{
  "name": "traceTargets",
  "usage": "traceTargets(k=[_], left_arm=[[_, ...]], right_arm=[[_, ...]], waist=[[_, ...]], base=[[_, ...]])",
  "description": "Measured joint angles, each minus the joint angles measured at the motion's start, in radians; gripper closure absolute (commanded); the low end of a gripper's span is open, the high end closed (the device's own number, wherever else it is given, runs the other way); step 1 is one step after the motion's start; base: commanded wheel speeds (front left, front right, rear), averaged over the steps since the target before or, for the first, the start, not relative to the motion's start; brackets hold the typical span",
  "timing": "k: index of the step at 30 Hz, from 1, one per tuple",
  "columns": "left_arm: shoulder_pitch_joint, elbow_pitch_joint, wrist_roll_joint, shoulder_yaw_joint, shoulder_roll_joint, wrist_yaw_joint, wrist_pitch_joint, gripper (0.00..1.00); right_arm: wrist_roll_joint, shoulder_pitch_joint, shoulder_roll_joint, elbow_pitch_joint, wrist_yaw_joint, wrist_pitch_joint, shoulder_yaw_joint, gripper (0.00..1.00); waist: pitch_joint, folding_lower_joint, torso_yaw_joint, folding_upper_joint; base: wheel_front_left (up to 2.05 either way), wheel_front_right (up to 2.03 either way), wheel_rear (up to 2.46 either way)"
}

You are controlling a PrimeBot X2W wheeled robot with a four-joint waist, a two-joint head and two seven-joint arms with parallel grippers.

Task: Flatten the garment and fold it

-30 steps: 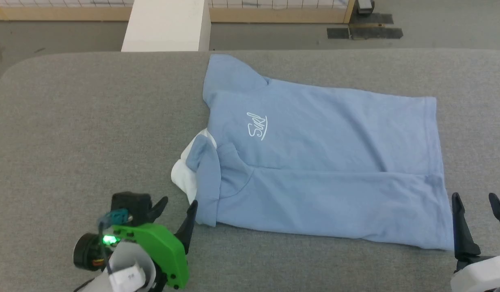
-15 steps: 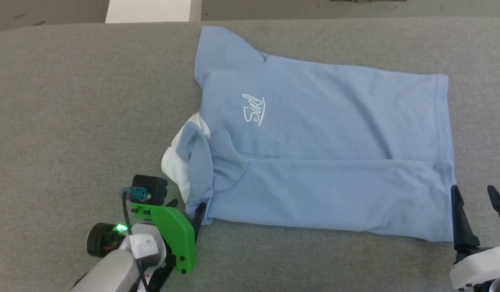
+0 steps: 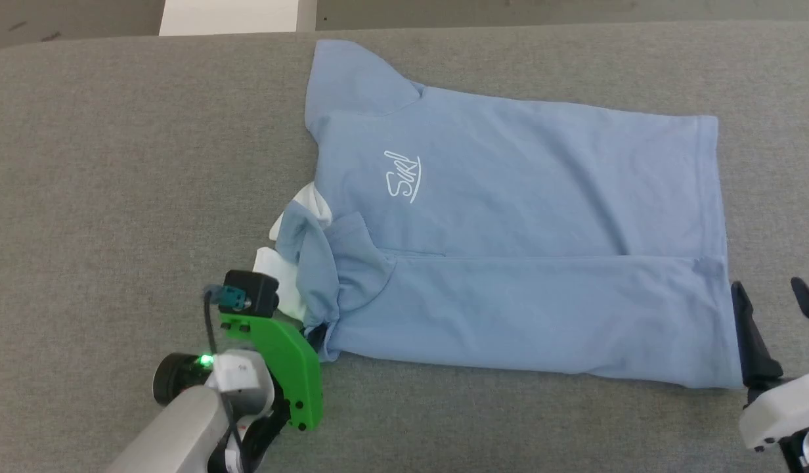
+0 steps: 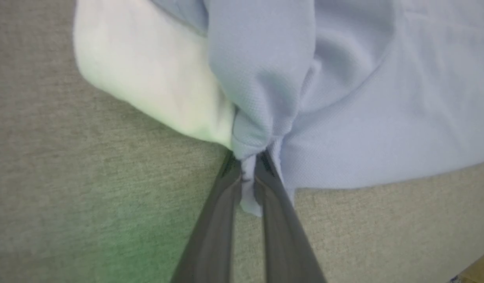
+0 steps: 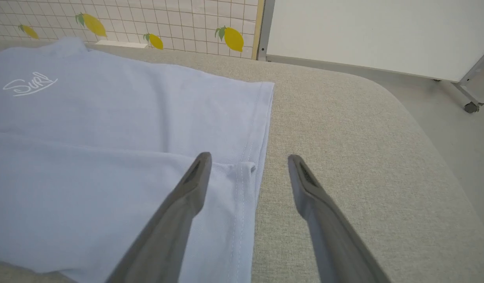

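Observation:
The garment (image 3: 509,217), a light blue polo shirt with a white script logo (image 3: 402,176), lies spread on the grey table (image 3: 115,164), its near long edge folded over toward the middle. Its white collar part (image 3: 276,276) bunches at the left end. My left gripper (image 3: 318,335) is shut on the garment's near-left corner; the left wrist view shows blue cloth (image 4: 250,157) pinched between the two fingers (image 4: 218,204). My right gripper (image 3: 769,292) stands open at the garment's near-right hem corner (image 5: 246,167), one finger over the cloth, the other over bare table.
The padded grey table (image 5: 344,137) has a rounded far-right corner with floor beyond. A white block (image 3: 227,16) stands past the far edge. A tiled wall with lemon pictures (image 5: 230,37) and a white panel (image 5: 363,31) sit behind.
My left gripper moved down to the shirt's near-left corner and shut on the cloth. The head camera tilted down, shifting the whole picture. The right gripper stays open.

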Motion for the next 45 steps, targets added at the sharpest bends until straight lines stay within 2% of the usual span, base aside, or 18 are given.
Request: traceTargets(k=[3,11,20,21,22,31,36,41,45], left_arm=[[0.026,-0.019,-0.006,0.023,0.001,0.003,-0.038,1.0],[0.066,-0.112,0.001,0.036,0.012,0.043,-0.064,1.0],[0.065,-0.14,0.007,0.017,0.007,0.053,-0.064,1.0],[0.065,-0.14,0.008,0.016,0.007,0.054,-0.064,1.0],[0.065,-0.14,0.008,0.016,0.006,0.054,-0.064,1.0],[0.071,-0.116,0.006,0.026,-0.012,0.067,-0.096,1.0],[0.114,-0.149,-0.002,0.063,0.006,0.086,-0.12,1.0],[0.214,-0.231,-0.025,0.095,0.037,0.144,-0.125,1.0],[0.311,-0.292,-0.052,0.108,0.044,0.193,-0.125,1.0]], right_arm=[[0.018,-0.01,-0.04,0.0,0.0,0.063,0.011,0.0],[0.087,0.0,-0.085,0.05,0.0,0.368,-0.015,0.0],[0.138,0.013,-0.086,0.083,0.0,0.506,0.03,0.0],[0.15,0.013,-0.087,0.082,0.0,0.525,0.032,0.53],[0.16,0.013,-0.088,0.08,-0.001,0.538,0.034,1.0],[0.176,0.012,-0.08,0.073,0.0,0.564,0.045,1.0],[0.176,0.014,-0.086,0.029,0.0,0.555,0.011,1.0],[0.182,0.047,-0.068,-0.035,0.001,0.564,-0.04,1.0],[0.182,0.115,-0.026,-0.059,0.001,0.589,-0.077,1.0]], waist=[[-0.005,0.0,-0.005,0.0],[0.008,0.0,0.011,0.0],[0.029,0.0,0.044,0.0],[0.03,0.0,0.047,0.0],[0.029,0.0,0.049,0.0],[-0.011,0.0,0.051,0.0],[-0.052,0.0,0.045,0.0],[-0.089,0.0,0.039,0.0],[-0.099,0.0,0.039,0.0]], base=[[0.0,0.0,0.0],[0.0,0.0,0.0],[0.0,0.0,0.0],[0.0,0.0,0.0],[0.0,0.0,0.0],[0.0,0.0,0.0],[0.0,0.0,0.0],[0.0,0.0,0.0],[0.0,0.0,0.0]])
